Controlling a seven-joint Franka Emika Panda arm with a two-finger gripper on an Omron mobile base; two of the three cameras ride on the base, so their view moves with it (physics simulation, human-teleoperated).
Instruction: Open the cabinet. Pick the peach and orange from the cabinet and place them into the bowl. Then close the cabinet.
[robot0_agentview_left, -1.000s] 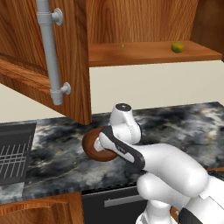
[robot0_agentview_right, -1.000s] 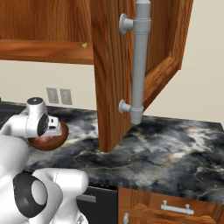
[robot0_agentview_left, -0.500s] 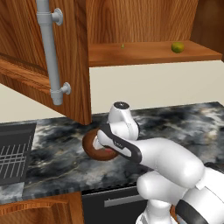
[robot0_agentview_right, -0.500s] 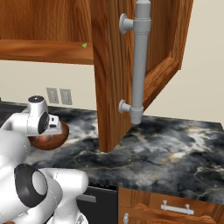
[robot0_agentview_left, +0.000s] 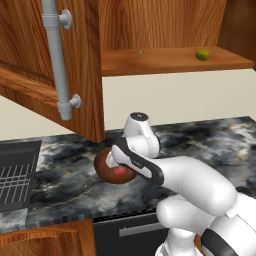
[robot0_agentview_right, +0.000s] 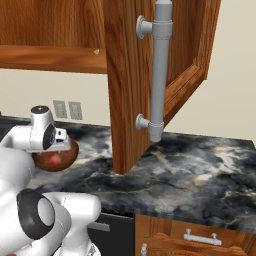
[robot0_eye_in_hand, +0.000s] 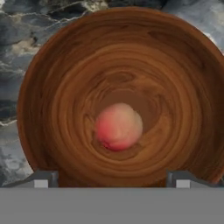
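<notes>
Left base view: the cabinet (robot0_agentview_left: 50, 70) stands open, its door swung out toward the room with the long grey bar handle (robot0_agentview_left: 57, 60) upright on its face. On the cabinet shelf (robot0_agentview_left: 170, 60) the orange (robot0_agentview_left: 202, 54) sits near the right end, well apart from everything below. On the dark marbled worktop (robot0_agentview_left: 210, 140) beneath, the bowl (robot0_agentview_left: 102, 167) rests upright, and the peach (robot0_agentview_left: 120, 172) shows as a red spot inside it. The white arm reaches in from the lower right and its hand sits directly over the bowl, covering most of it. A black dish rack (robot0_agentview_left: 15, 172) lies at the left edge of the worktop. Right base view: the open cabinet door fills the centre with its handle facing the camera. The bowl is at the left, partly hidden behind the hand, the peach visible low inside it. Two wall sockets (robot0_agentview_right: 67, 109) sit on the cream wall behind. A lower drawer (robot0_agentview_right: 200, 235) with a short grey handle sits below the worktop at the right. Hand view: the bowl is seen from straight above, the peach lying free near the middle of its floor. The gripper (robot0_eye_in_hand: 111, 178) has its jaws released, the two tips spread wide at the near rim, touching neither the peach nor each other.
</notes>
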